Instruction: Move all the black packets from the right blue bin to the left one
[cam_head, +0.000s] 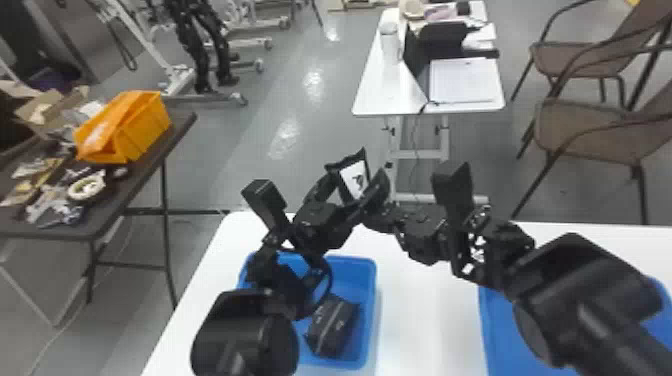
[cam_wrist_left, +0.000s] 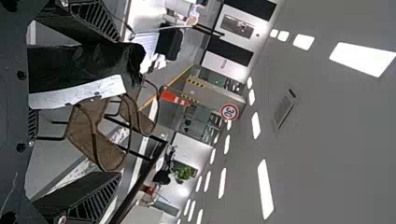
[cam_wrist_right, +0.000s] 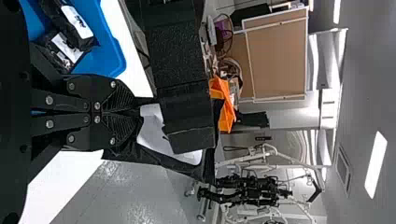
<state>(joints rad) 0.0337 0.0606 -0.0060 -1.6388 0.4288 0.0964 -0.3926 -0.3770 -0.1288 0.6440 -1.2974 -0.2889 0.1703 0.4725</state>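
A black packet with a white label (cam_head: 354, 179) is held up above the table's far edge. My left gripper (cam_head: 350, 187) is around it; in the left wrist view the same packet (cam_wrist_left: 79, 88) stands between the widely parted fingers of my left gripper (cam_wrist_left: 116, 108). From the other side, my right gripper (cam_head: 369, 206) is shut on the packet's lower part; in the right wrist view my right gripper (cam_wrist_right: 135, 113) pinches the packet (cam_wrist_right: 152, 128), partly covered by a left finger. Another black packet (cam_head: 331, 325) lies in the left blue bin (cam_head: 369, 300). My right arm partly covers the right blue bin (cam_head: 505, 332).
Packets (cam_wrist_right: 77, 23) lie inside a blue bin (cam_wrist_right: 112, 56) in the right wrist view. Both bins stand on the white table (cam_head: 425, 320). To the left is a dark side table (cam_head: 120, 200) with an orange bin (cam_head: 145, 130); chairs (cam_head: 595, 125) stand beyond at right.
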